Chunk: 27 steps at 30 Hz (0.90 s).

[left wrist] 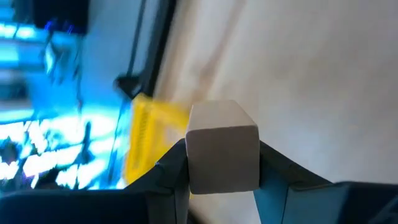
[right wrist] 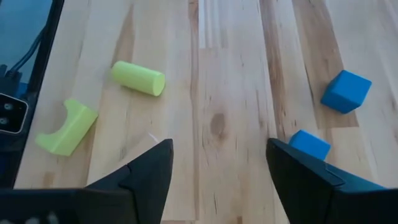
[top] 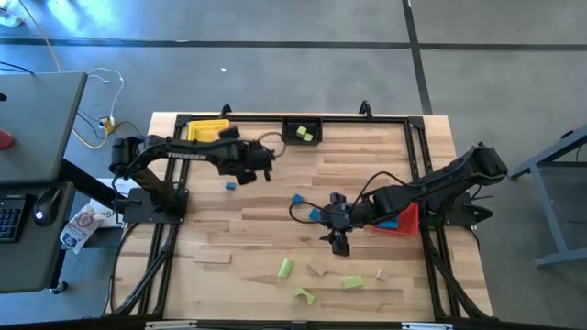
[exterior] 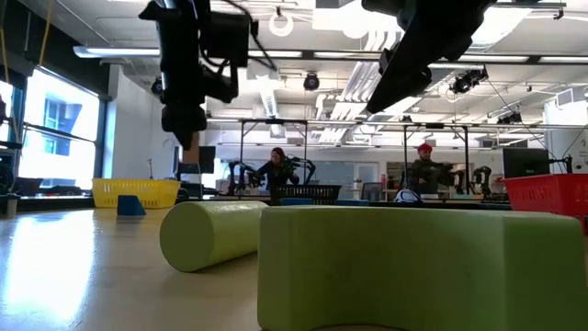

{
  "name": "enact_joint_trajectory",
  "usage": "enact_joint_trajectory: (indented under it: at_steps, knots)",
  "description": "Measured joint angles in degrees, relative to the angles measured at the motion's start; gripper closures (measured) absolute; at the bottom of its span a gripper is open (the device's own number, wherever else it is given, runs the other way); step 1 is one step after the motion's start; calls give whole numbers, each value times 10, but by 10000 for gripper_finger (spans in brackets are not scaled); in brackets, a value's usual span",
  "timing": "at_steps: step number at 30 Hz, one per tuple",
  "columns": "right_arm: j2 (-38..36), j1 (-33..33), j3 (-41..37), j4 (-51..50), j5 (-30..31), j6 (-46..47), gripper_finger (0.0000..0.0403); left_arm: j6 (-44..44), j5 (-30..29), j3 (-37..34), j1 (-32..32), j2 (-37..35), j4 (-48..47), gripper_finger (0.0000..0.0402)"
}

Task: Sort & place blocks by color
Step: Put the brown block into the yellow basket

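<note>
Yellow bin; red bin; green cylinder; blue cube.

On the table I count three bins: yellow, black, red. Three blue blocks, three green ones loose, perhaps four tan blocks.
</note>
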Motion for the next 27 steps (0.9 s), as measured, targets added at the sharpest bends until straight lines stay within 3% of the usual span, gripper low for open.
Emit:
enact_joint_trajectory:
  at_steps: [13, 27]
  knots:
    - [0, 3, 0, 0, 10, 0, 160, -20, -21, 0, 176, 0, -44, 295]
    - [0, 2, 0, 1, 10, 1, 160, 9, -15, 0, 273, 1, -49, 293]
